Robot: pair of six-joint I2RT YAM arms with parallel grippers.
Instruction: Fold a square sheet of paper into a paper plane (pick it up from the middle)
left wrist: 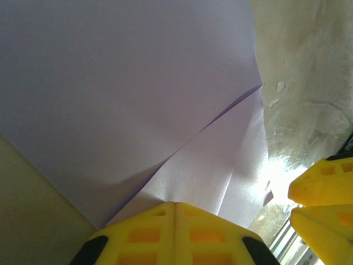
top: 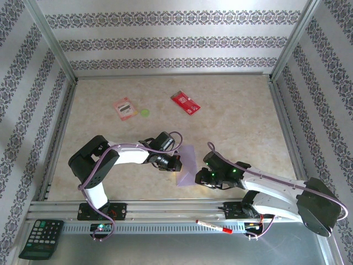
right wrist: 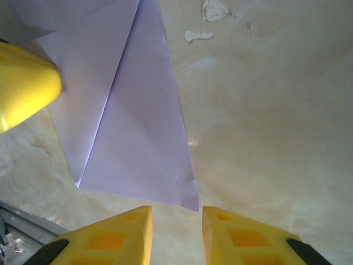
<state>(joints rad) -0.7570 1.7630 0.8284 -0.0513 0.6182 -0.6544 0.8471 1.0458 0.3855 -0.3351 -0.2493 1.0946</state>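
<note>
Both at sheet (right wrist: 138, 110): L hand (left wrist: 175, 212) shut, R hand (right wrist: 176, 221) part-open, empty.

1 high overview, 2 wrist close-ups of same paper (top: 188, 163)

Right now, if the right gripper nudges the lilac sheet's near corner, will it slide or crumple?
Likely crumples: the sheet looks thin and is creased into flaps. Probably light, so it may skate on the smooth table. The shut left gripper at its edge might pin it.

Print on red card (top: 185, 102) seemingly illegible.
</note>
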